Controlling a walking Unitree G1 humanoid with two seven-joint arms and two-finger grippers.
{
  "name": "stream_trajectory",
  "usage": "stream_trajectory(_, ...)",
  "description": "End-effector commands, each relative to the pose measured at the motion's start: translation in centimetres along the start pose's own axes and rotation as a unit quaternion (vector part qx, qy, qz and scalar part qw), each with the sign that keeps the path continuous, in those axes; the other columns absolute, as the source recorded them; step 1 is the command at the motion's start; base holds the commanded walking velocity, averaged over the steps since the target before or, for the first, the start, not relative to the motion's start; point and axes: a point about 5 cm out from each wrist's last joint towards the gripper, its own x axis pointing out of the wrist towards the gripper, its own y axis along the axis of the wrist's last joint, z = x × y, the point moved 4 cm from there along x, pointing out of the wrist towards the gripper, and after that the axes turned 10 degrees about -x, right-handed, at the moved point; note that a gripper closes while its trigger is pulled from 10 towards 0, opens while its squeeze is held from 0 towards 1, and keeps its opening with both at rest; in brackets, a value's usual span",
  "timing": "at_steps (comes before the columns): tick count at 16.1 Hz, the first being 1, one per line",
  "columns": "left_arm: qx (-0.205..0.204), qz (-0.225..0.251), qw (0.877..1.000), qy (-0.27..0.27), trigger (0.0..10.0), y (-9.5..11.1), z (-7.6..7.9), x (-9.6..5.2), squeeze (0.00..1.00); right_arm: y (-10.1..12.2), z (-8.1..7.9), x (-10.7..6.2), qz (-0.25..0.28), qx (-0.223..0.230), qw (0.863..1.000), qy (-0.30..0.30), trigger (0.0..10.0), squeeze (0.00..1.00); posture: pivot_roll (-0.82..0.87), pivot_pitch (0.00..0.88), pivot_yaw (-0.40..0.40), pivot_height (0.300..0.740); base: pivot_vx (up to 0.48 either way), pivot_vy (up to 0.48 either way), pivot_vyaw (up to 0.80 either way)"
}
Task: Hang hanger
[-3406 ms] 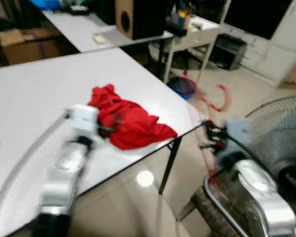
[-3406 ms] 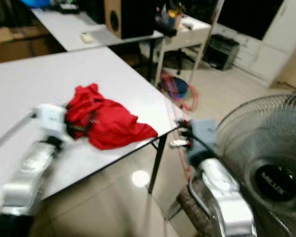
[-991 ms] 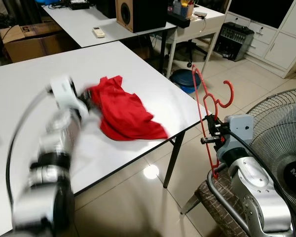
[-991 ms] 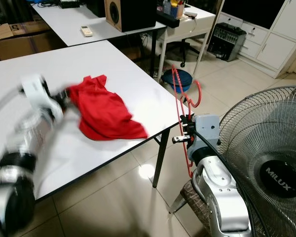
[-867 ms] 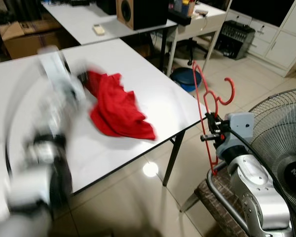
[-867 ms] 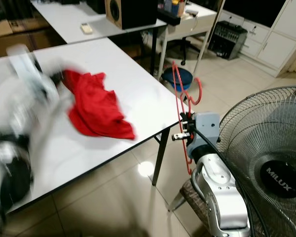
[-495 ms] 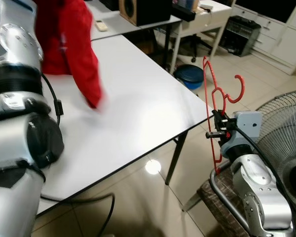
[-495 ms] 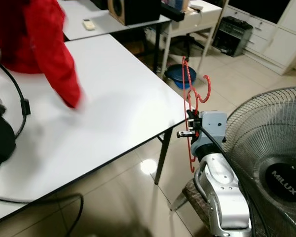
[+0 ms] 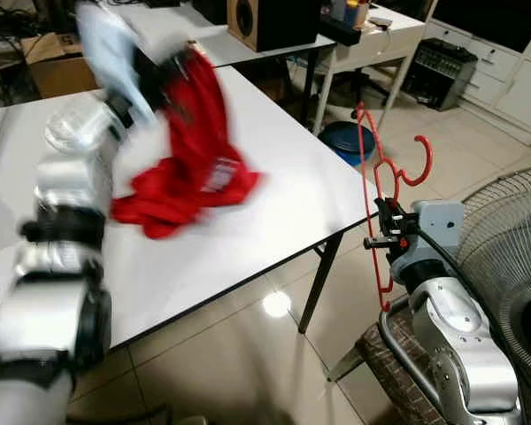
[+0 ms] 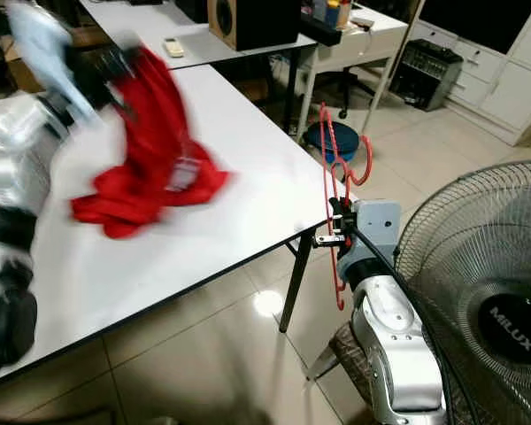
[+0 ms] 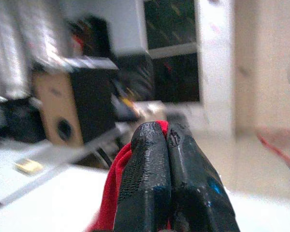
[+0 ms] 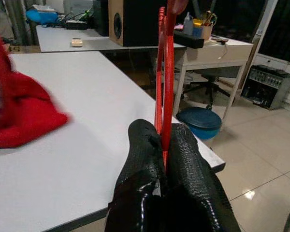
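A red plastic hanger [image 9: 374,190] stands upright off the table's right corner, hook [image 9: 418,164] at the top. My right gripper [image 12: 163,145] is shut on its lower bar. My left gripper [image 11: 167,140] is shut on a red garment [image 9: 193,155], holding its top raised above the white table [image 9: 283,190] while the lower folds rest on the tabletop. The left arm [image 9: 71,177] is blurred with motion.
A standing fan [image 9: 513,266] is close on the right behind my right arm. A second table [image 9: 221,40] with a wooden speaker [image 9: 270,22] and a remote lies beyond. A blue basin [image 9: 345,142] sits on the tiled floor near the desk legs.
My left arm has swung the garment down from high at the upper left, so its lower part lies on the table again. The right gripper and hanger have barely moved.
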Motion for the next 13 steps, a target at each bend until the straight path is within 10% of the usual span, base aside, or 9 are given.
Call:
stream_trajectory(1,0.024,-0.022,0.999,-0.021,0.0,-0.6,1.1,0.3,0.0,0.0,0.0,0.1,0.002,-0.009,1.0,-0.001,10.0,0.0,-0.16,0.0,-0.017,0.74,0.0,0.0,0.0)
stream_trajectory(9,0.04,-0.053,0.997,0.041,0.0,-2.5,-0.3,-2.8,0.0,-0.7,-0.2,-0.1,-0.01,-0.01,1.0,0.012,10.0,0.0,-0.16,0.0,-0.023,0.74,0.0,0.0,0.0)
stream_trajectory(11,0.017,0.076,0.99,0.116,0.0,2.7,-2.7,-3.0,0.0,-0.7,-0.1,0.0,-0.01,-0.008,1.0,0.013,10.0,0.0,-0.16,0.0,-0.026,0.74,0.0,0.0,0.0)
stream_trajectory(13,-0.083,0.219,0.971,0.045,0.0,8.9,-1.8,-3.4,0.0,-0.3,0.4,0.2,0.0,-0.003,1.0,0.0,10.0,0.0,-0.15,0.0,-0.03,0.74,0.0,0.0,0.0)
